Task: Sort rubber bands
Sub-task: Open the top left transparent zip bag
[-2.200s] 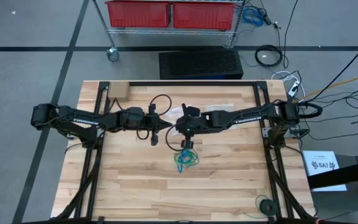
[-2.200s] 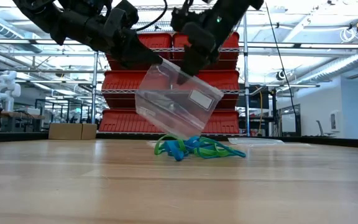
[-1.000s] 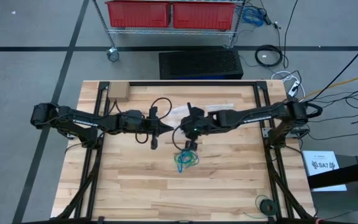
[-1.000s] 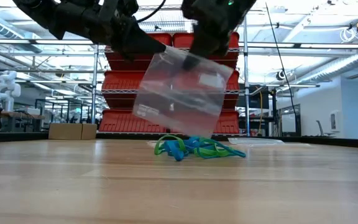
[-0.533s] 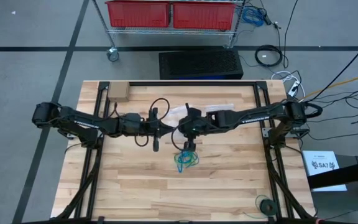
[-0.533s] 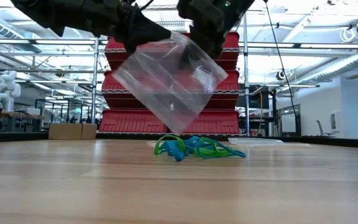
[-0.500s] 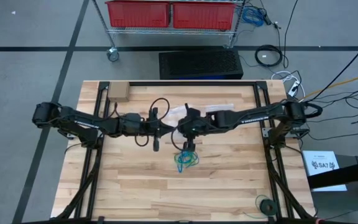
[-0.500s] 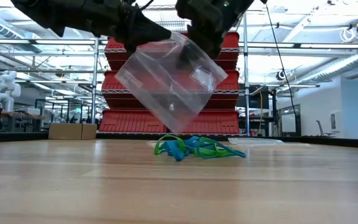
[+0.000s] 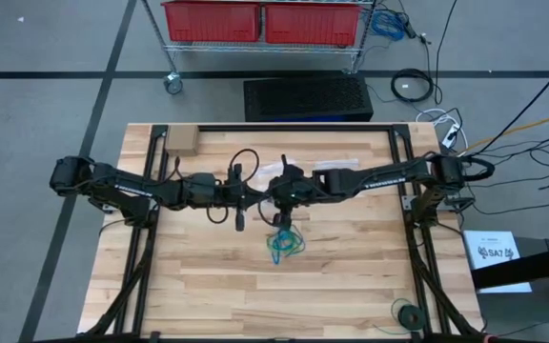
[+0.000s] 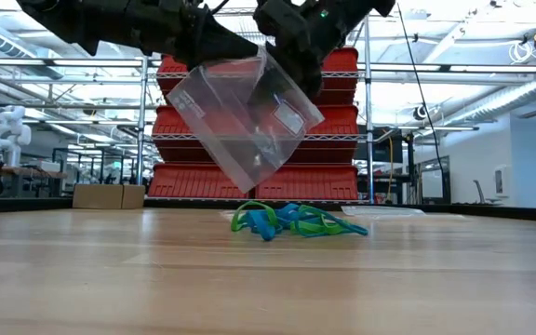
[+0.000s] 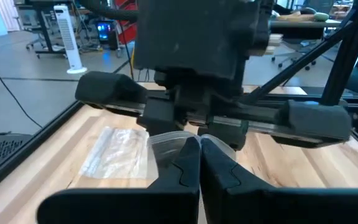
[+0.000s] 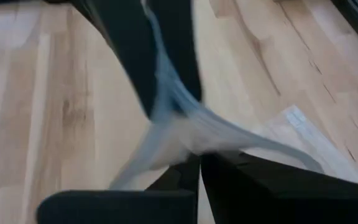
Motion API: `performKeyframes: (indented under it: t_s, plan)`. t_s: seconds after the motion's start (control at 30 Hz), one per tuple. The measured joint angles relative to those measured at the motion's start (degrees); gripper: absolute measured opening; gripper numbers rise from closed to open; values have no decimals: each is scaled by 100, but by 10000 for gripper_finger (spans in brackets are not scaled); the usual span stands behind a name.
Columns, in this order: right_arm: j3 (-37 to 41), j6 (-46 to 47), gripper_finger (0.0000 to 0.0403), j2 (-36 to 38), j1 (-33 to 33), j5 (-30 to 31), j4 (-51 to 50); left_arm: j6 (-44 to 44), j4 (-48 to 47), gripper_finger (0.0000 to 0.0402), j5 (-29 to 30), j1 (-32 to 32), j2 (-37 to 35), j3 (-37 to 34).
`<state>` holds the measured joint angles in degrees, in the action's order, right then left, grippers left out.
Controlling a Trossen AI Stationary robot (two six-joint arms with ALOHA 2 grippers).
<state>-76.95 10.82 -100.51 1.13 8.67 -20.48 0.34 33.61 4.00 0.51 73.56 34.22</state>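
Bag point(image 10: 245, 116) tilted more than moment ago, mouth not yet spread. Only left tool point(image 10: 226, 46) clamped on its top edge. Rubber bands point(image 10: 296, 221) untouched in heap on tabletop point(image 10: 110, 279), mid, just below bag.

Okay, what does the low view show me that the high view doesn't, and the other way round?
Only the low view: the clear bag hangs tilted in the air above the rubber bands, its top edge held in the left gripper only, with red bins on a rack behind.

Only the high view: the left gripper and right gripper meet at mid-table.

Both: the rubber bands lie piled on the wooden table.
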Motion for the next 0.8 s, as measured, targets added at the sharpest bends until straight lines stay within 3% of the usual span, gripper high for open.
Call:
performKeyframes:
  t_s: [0.47,0.8]
  plan:
    - [-19,-103,238,9,192,-53,-75,2,-50,0,-5,4,4,-2]
    - [-831,-303,258,9,199,-149,-1345,24,-140,0,-5,-44,7,-2]
